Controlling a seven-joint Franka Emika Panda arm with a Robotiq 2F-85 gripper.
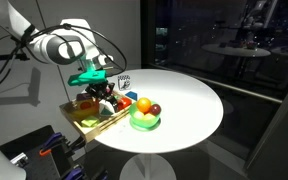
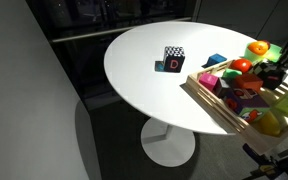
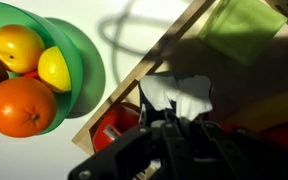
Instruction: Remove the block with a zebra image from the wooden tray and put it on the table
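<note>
My gripper reaches down into the wooden tray at the edge of the white round table. In the wrist view the dark fingers sit right at a white-faced piece inside the tray. Shadow hides its sides, so I cannot tell whether it is the zebra block. I cannot tell whether the fingers are apart or closed on it. In an exterior view the gripper is over the toy-filled tray, and a blue piece lies at the tray's far corner.
A green bowl of toy fruit stands beside the tray and also shows in the wrist view. A black-and-white patterned cube stands on the table apart from the tray. Red and green pieces lie in the tray.
</note>
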